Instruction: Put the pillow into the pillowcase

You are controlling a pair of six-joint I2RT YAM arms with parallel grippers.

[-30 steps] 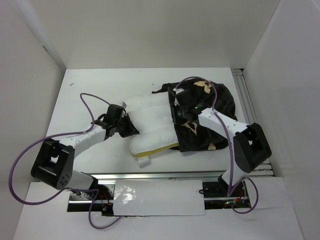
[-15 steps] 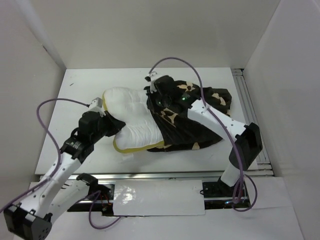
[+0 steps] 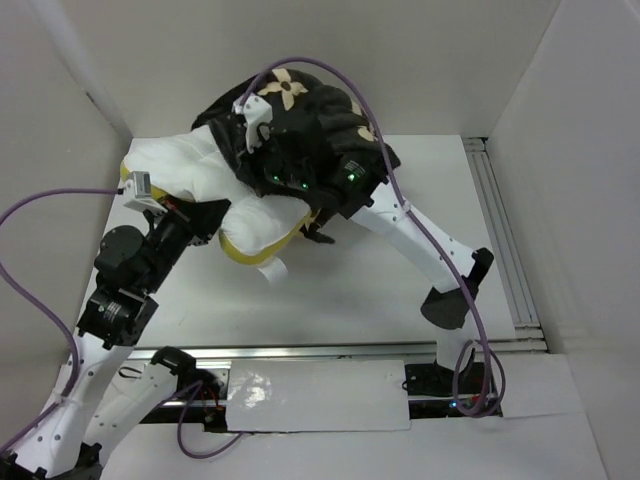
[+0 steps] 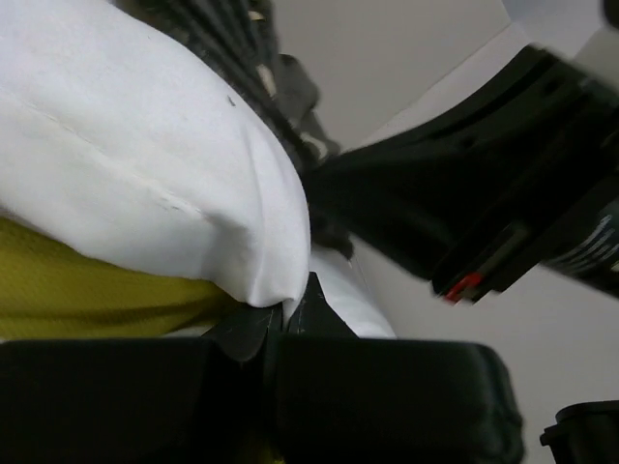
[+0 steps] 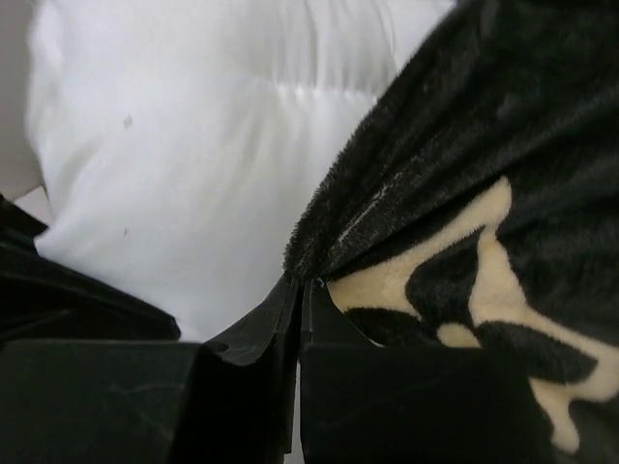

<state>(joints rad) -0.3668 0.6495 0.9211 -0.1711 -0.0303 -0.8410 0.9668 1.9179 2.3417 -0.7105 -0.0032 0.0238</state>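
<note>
Left wrist view shows the left gripper (image 4: 286, 317) with its fingers pressed together on a thin fold of the large white puffy quilted pillow (image 4: 145, 164), close to its pale yellow edge trim (image 4: 87, 290). In the right wrist view the right gripper (image 5: 302, 290) is clamped on the hem of the dark brown-black plush pillowcase (image 5: 464, 145) printed with tan flower motifs, right where it meets the white cushion. From above, both things appear raised off the white table (image 3: 350, 290) at its far left. The sack covers only the pillow's right, far part, and the left part bulges bare.

Both holds are slight, so I judge slipping the chief risk. The pillow's weight could pull the fold out of the left pinch, or a hard tug could strip the plush hem from the right fingers. With only one edge held, the mouth may bunch against the cushion rather than ride over it.

The right arm's purple cable (image 3: 320, 66) loops over the bundle and could snag. The white left wall (image 3: 60, 120) stands near the pillow's bare end, leaving little room that way.
</note>
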